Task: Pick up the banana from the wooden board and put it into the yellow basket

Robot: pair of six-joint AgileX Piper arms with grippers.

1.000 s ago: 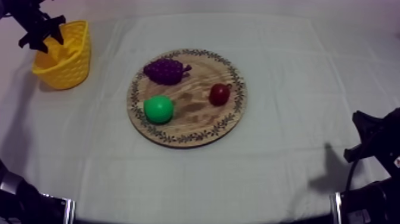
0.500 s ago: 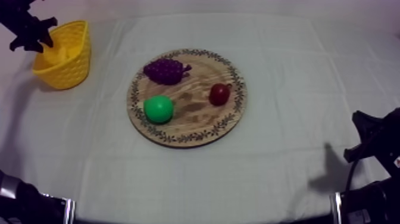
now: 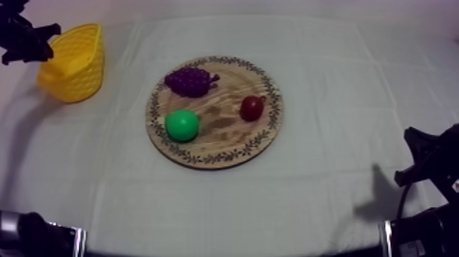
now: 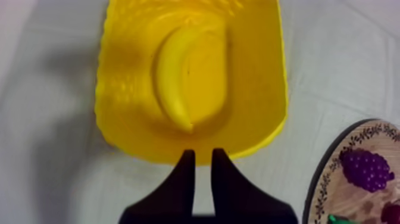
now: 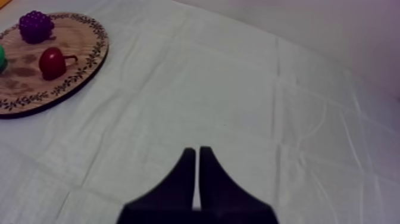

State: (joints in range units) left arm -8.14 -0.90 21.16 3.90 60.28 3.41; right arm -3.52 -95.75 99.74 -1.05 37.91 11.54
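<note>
The banana (image 4: 172, 77) lies curved inside the yellow basket (image 4: 262, 119), free of any grip. My left gripper (image 4: 203, 156) hovers just outside the basket's near wall, its fingers slightly apart with nothing between them. Seen from above, the left gripper (image 3: 31, 44) is at the far left, beside the basket (image 3: 82, 72). The wooden board (image 3: 225, 137) at the table's middle carries grapes (image 3: 190, 80), a round green fruit (image 3: 182, 125) and a small red fruit (image 3: 252, 107). My right gripper (image 3: 404, 157) rests low at the right, and its fingers lie together as a wedge (image 5: 197, 152) over bare cloth.
The board's rim (image 4: 333, 173) with the grapes (image 4: 364, 168) lies to one side of the basket. From the right wrist, the board (image 5: 89, 56), red fruit (image 5: 52, 62) and grapes (image 5: 34, 27) sit well away across open cloth.
My left gripper has drawn back leftward from over the basket to just outside it. The fruit on the board and the right arm have not moved.
</note>
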